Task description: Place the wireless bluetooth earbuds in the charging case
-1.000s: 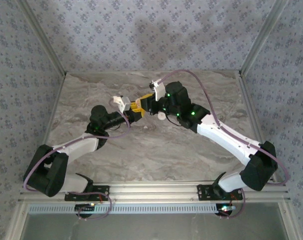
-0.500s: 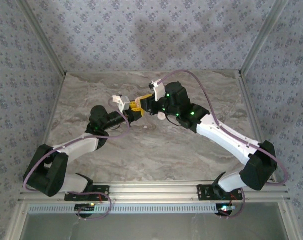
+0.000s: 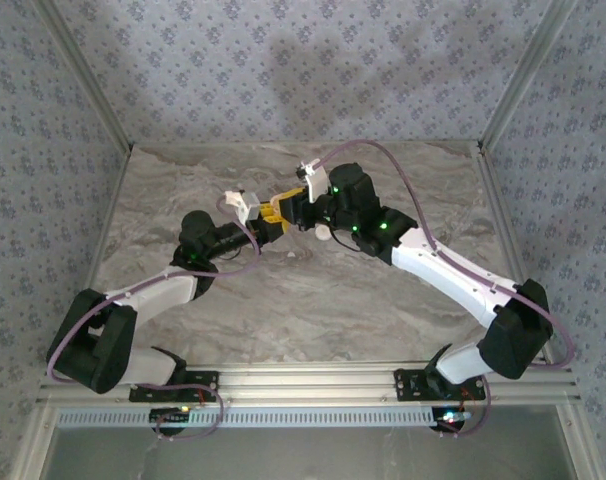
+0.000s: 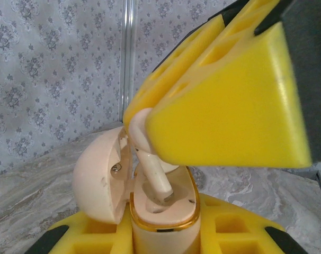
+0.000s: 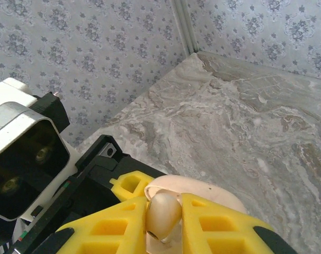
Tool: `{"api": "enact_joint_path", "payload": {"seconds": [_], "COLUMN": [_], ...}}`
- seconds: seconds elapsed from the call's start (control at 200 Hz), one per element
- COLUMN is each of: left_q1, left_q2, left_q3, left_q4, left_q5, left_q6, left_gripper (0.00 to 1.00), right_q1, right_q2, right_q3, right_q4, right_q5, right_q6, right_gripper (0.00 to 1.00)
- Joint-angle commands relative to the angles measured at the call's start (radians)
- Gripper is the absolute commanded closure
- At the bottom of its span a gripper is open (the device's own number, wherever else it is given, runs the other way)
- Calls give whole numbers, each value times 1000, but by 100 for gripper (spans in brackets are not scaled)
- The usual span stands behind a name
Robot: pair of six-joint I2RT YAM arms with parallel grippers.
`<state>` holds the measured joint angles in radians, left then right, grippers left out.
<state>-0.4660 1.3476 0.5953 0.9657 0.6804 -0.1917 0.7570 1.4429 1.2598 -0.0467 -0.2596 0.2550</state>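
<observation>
In the left wrist view, my left gripper [image 4: 163, 235] is shut on the tan charging case [image 4: 166, 225] and holds it upright. The case's lid [image 4: 99, 177] hangs open to the left. My right gripper [image 5: 163, 218] comes in from the upper right and is shut on a white earbud [image 4: 152, 172]. The earbud's stem points down into the case's hollow, with its tip just inside. In the right wrist view the earbud's bulb [image 5: 163, 211] sits between the yellow fingers [image 5: 113, 227], above the case lid [image 5: 213, 193]. From above, the left gripper [image 3: 272, 214] and right gripper [image 3: 295, 201] meet over mid-table.
The marble tabletop [image 3: 313, 290] lies under both arms, which are raised above it. Patterned walls and metal corner posts [image 3: 93, 90] enclose three sides. The left wrist's camera housing [image 5: 23, 159] sits close beside my right fingers.
</observation>
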Motion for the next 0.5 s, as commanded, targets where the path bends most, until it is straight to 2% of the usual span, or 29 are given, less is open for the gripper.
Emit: {"api": "enact_joint_path", "payload": {"seconds": [0.0, 0.29, 0.495], "left_q1": [-6, -6, -6], "left_q2": [-13, -18, -25], "left_q3": [54, 57, 58], "left_q4": [72, 77, 76], "left_q5": [-7, -4, -2], "left_q6": [11, 8, 5], "left_gripper": [80, 81, 80], "right_q1": [10, 6, -4], "right_q2": [23, 37, 62], "right_q3": [21, 20, 20], "right_q4": [-4, -19, -28], "right_q5": [-75, -91, -157], "right_q6": [4, 7, 19], "right_gripper": [79, 79, 79]}}
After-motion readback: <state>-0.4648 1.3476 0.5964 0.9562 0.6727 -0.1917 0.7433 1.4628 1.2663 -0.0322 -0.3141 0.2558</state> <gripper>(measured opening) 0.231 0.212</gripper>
